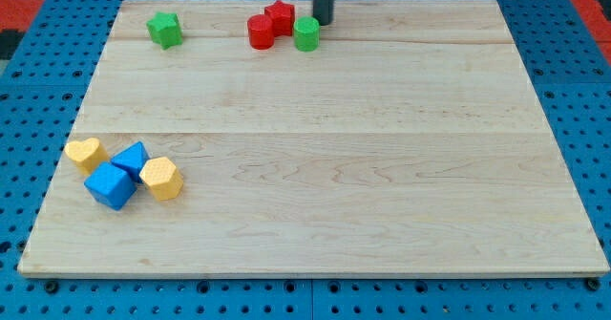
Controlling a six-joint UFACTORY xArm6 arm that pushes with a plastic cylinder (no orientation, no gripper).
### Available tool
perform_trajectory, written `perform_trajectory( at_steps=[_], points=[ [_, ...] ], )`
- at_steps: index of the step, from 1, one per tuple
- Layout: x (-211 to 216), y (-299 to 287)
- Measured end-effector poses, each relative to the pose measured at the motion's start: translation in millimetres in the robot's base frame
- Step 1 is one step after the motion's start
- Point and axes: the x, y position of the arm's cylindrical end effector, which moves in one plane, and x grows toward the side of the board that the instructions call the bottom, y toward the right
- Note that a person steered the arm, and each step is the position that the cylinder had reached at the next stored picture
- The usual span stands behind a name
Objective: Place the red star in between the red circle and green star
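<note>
The red star (281, 15) sits near the view's top centre, touching the red circle (260, 32) on its lower left. A green circle (306, 33) stands just right of them. The green star (164, 30) lies apart at the top left. My tip (323, 22) is at the top of the board, just right of the red star and above the green circle's right side, close to both.
At the view's lower left a cluster holds a yellow heart (84, 153), a blue triangle (131, 158), a blue cube (110, 185) and a yellow hexagon (162, 178). The wooden board (334, 167) lies on a blue pegboard.
</note>
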Motion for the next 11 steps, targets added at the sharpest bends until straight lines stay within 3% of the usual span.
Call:
perform_trajectory(
  at_steps=[1, 3, 5, 6, 8, 9, 10, 11],
  points=[
    [2.5, -55.9],
    [1.4, -70.7],
    [-37.5, -90.6],
    [-37.4, -133.4],
    [-4.2, -138.5],
    [-6.8, -128.7],
    [-35.2, -58.5],
    [-37.1, 45.0]
  ],
)
